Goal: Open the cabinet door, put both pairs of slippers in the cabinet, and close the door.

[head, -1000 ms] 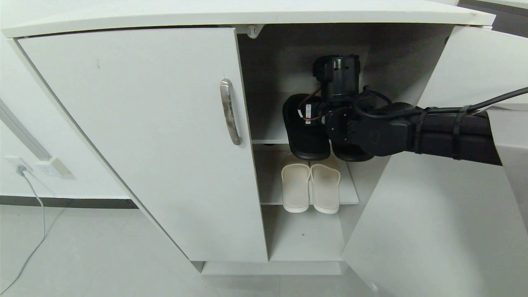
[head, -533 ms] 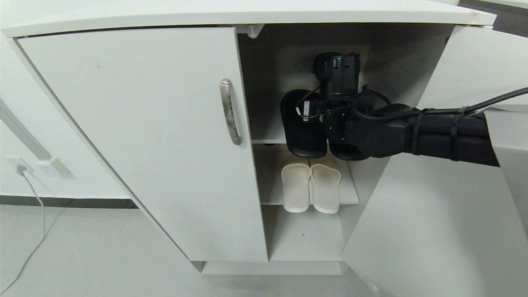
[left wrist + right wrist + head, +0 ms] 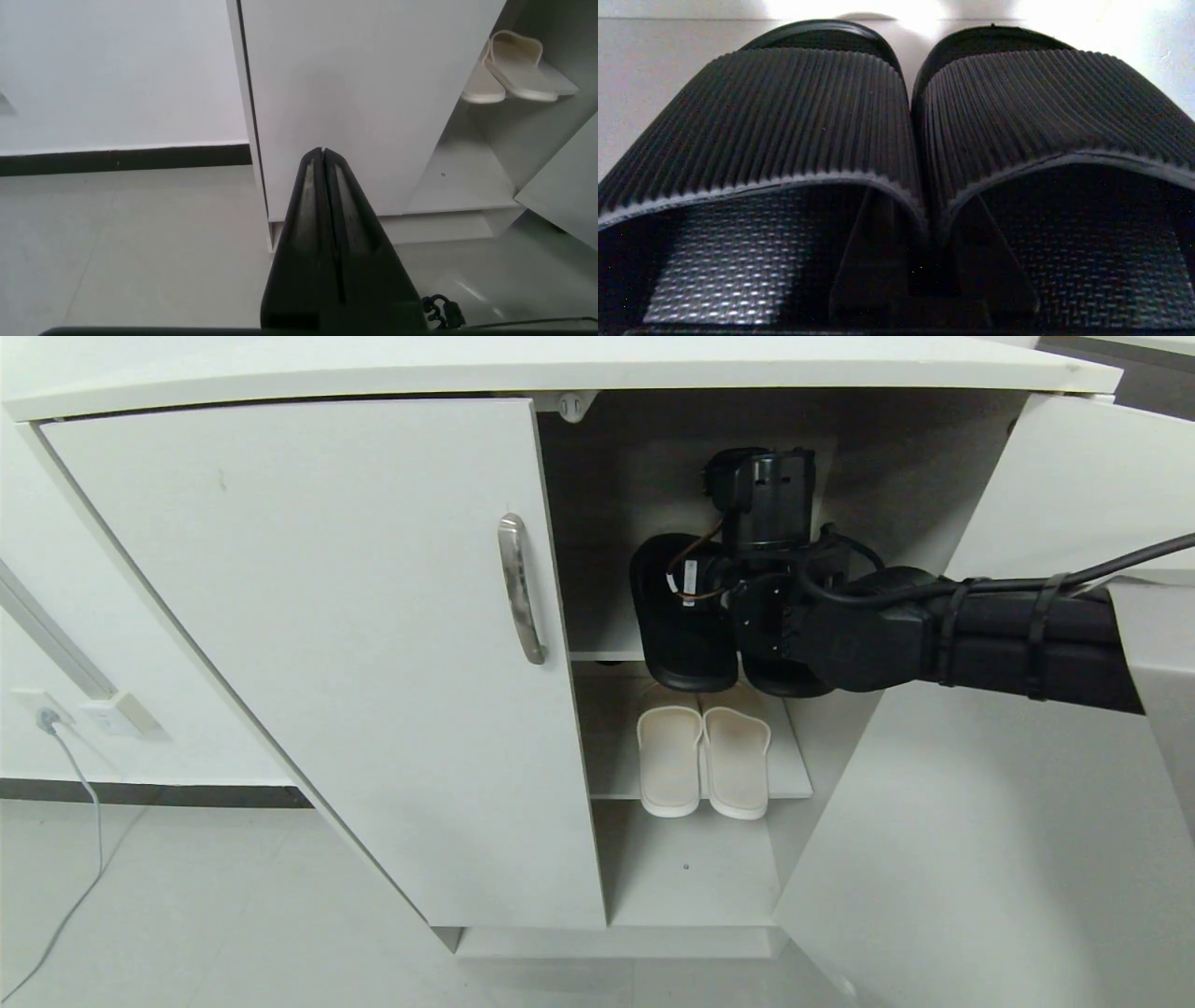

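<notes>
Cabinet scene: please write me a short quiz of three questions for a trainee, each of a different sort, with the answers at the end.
1. True or false: the white slippers lie side by side on a shelf inside the cabinet.
2. What does the right pincer hold? A: the black slippers. B: the white slippers. C: nothing.
3. Fill in: the left pincer is ___ (open or shut).
Key: 1 true; 2 A; 3 shut.
</notes>
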